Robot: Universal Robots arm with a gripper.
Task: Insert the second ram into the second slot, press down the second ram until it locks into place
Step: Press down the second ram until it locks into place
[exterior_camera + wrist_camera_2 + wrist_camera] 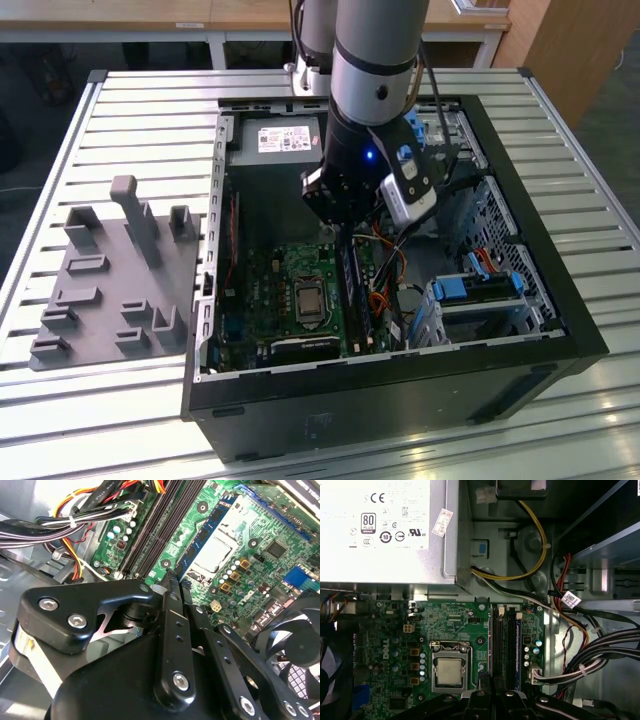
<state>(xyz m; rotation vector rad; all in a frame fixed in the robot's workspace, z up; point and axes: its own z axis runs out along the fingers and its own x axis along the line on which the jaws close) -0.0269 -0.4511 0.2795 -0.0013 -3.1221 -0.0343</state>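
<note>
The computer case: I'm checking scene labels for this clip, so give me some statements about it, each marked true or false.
1. The gripper hangs inside the open computer case, over the memory slots. True.
2. A fan cooler covers the processor socket. False: the socket is bare, with its metal lid showing.
3. The grey fixture lies to the exterior view's right of the case. False: it lies to the exterior view's left.
4. The memory slots lie between the processor socket and the cable bundle. True.
</note>
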